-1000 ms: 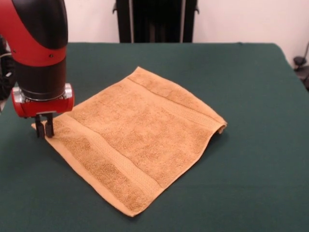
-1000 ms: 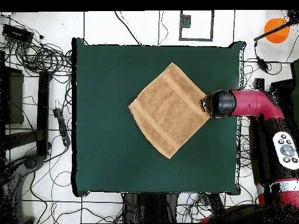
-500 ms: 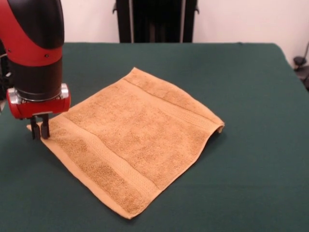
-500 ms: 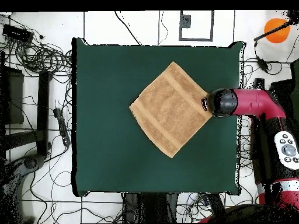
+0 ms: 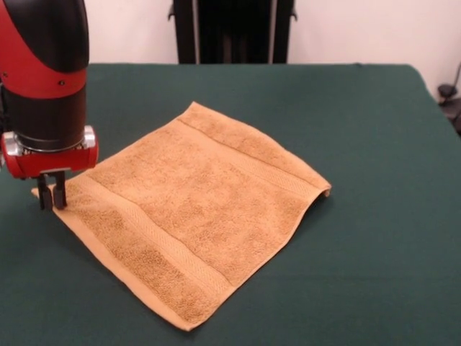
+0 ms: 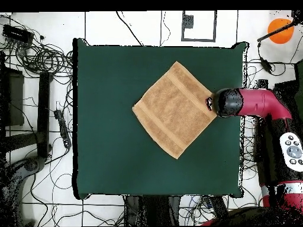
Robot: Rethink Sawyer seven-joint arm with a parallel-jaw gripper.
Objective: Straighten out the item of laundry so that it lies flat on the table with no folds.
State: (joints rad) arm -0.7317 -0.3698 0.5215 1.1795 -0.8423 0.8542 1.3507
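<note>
The gripper (image 5: 52, 196) is pinched shut on the corner of the mustard terry towel (image 5: 189, 209), which otherwise lies spread as a diamond near the middle of the green table (image 5: 374, 238). The corner farthest across the towel from the gripper (image 5: 324, 190) is curled up off the cloth, with a shadowed gap under it.

The risk, as I judge it, is that pulling only slides the whole towel: terry on a cloth-like top may drag as one piece, so the curl would travel along rather than flatten. A lift while pulling could also raise the hem beside the gripper and start a new fold, or the thin pinch could slip off the corner.

In the overhead view the gripper (image 6: 209, 104) sits between the towel (image 6: 173, 110) and the nearby table edge (image 6: 241, 118), so little room remains on its outward side; far more bare table lies beyond the towel's opposite corner
</note>
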